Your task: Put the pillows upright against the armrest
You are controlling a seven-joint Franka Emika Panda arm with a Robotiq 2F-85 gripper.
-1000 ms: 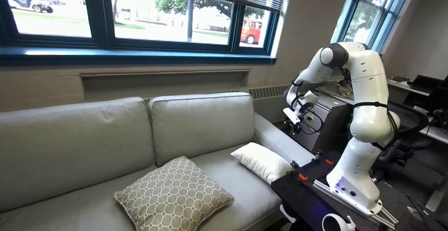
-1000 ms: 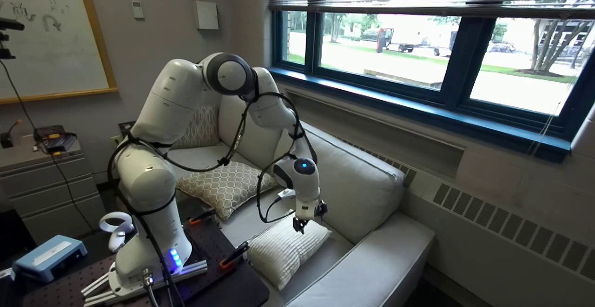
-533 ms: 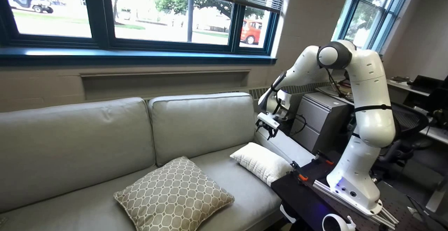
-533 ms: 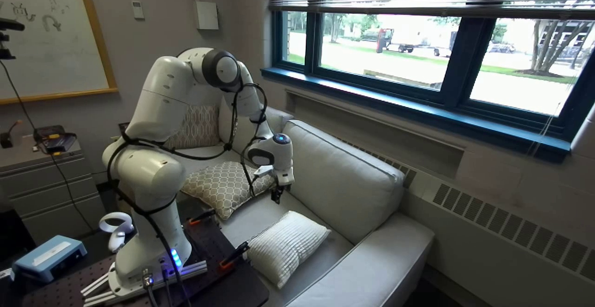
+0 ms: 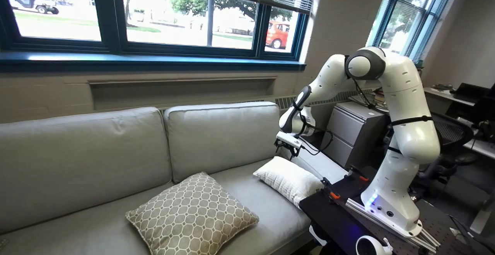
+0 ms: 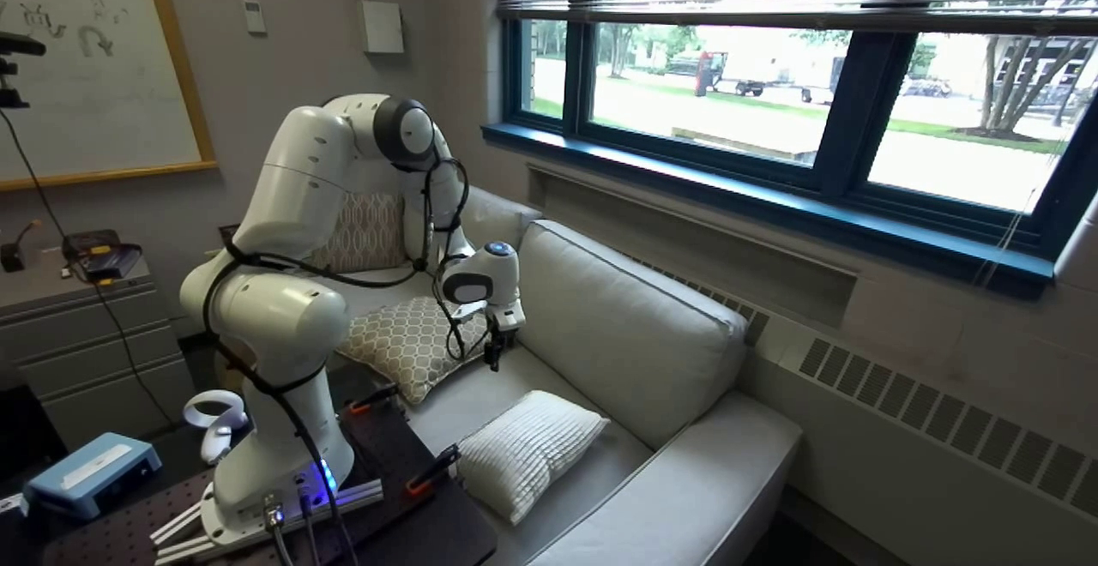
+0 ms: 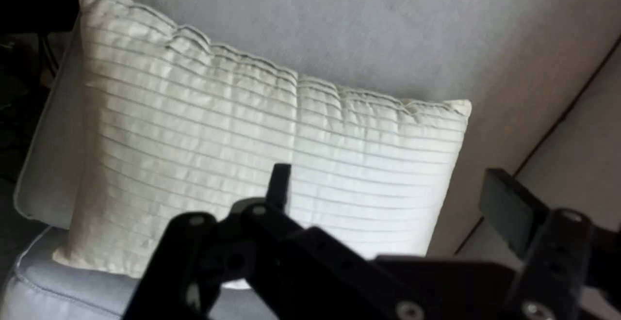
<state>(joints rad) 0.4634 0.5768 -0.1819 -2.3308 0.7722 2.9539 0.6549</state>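
Operator: Which step is in hand?

Guide: Take 12 o'clock as the top of each view. The step you have in hand appears to be the approach to the smaller, four-cornered cream-white pillow of ribbed fabric (image 6: 530,454). In an exterior view it lies on the grey upholstered seat (image 6: 472,399), near the padded, pale grey-beige armrest (image 6: 686,480) at its 4 o'clock but apart from it. The larger, square tan pillow with a white lattice pattern (image 6: 407,347) lies at its 10 o'clock. Neither stands upright; both placements remain.

Operator: What does the next move call for?

Guide: You will probably need to lower the black two-finger gripper (image 6: 497,358), which hangs at the cream-white pillow's 11 o'clock, until the jaws straddle that edge. Close on it, then tip the pillow up toward 4 o'clock until it stands against the armrest.

Operator: State of the jaws?

Guide: Wide apart; you hold nothing. In the wrist view, the fingers (image 7: 279,184) stand near 6 and 4 o'clock: one overlaps the pillow, the opposite one lies past its 3 o'clock end. Do not read overlap as contact; in an exterior view the fingertips (image 6: 495,366) hang clear of the fabric.
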